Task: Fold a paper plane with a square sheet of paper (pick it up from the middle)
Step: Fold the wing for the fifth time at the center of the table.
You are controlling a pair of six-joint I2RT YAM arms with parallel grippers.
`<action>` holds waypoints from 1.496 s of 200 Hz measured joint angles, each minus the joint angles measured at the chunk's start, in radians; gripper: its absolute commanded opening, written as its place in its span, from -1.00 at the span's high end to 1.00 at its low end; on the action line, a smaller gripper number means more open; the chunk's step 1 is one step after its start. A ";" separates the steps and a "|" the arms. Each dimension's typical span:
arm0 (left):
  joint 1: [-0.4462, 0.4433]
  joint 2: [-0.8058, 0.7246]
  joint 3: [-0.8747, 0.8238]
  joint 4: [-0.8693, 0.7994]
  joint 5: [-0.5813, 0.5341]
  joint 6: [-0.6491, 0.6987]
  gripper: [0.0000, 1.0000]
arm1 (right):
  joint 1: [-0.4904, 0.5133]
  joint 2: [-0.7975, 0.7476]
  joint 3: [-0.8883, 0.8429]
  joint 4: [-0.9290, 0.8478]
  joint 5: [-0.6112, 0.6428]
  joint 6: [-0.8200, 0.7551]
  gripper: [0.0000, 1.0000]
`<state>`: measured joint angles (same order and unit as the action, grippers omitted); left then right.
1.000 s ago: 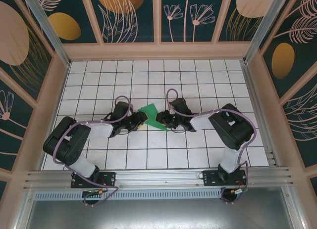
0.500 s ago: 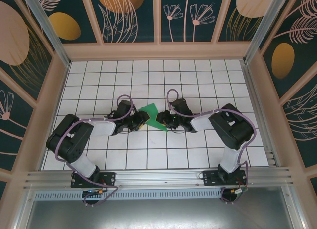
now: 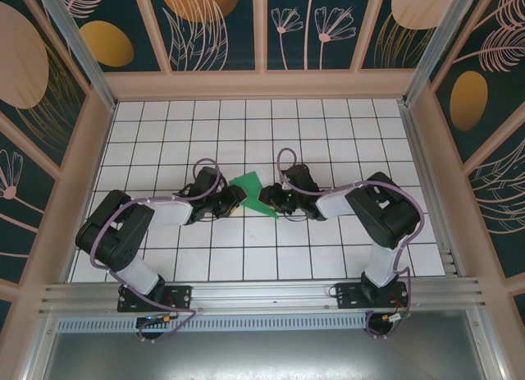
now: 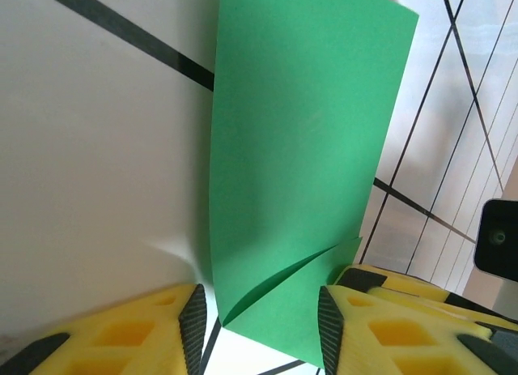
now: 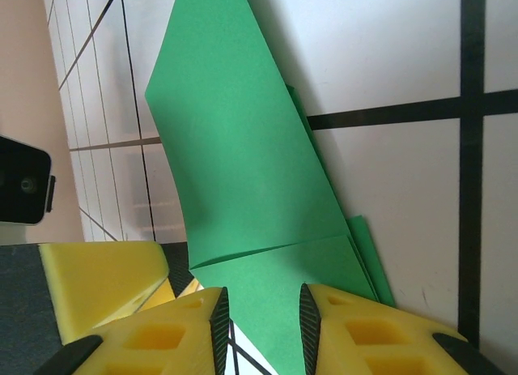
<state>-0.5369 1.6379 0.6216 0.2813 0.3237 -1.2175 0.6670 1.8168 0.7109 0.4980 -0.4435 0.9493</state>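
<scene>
Btwn L pincer (image 4: pixel 261 320) & R pincer (image 5: pixel 261 312): green paper (image 3: pixel 247 186) (creased)

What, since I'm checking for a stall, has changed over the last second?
The left arm shifted its elbow and wrist slightly rightward. The square sheet of paper and the right arm stayed put.

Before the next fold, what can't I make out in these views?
- Top view: paper too small to read its creases.
- Left wrist: a paper corner goes behind a finger of the left claw; whether it grips is unclear.
- Right wrist: paper runs off the bottom edge inside the right claw; its top flap hides the lower layers.
</scene>
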 measured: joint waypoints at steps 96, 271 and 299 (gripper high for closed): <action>0.000 0.025 0.002 0.089 0.065 -0.035 0.52 | -0.001 -0.002 0.000 0.000 -0.016 -0.047 0.35; 0.000 -0.024 0.021 0.053 0.062 -0.026 0.97 | 0.190 -0.229 -0.132 -0.014 0.385 -0.900 -0.05; 0.000 -0.027 0.028 0.043 0.062 -0.026 0.97 | 0.240 -0.222 -0.190 0.087 0.469 -1.041 -0.05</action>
<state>-0.5369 1.6108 0.6495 0.3248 0.3855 -1.2430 0.9066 1.5948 0.5205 0.5854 0.0257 -0.0914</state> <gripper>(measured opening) 0.068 0.525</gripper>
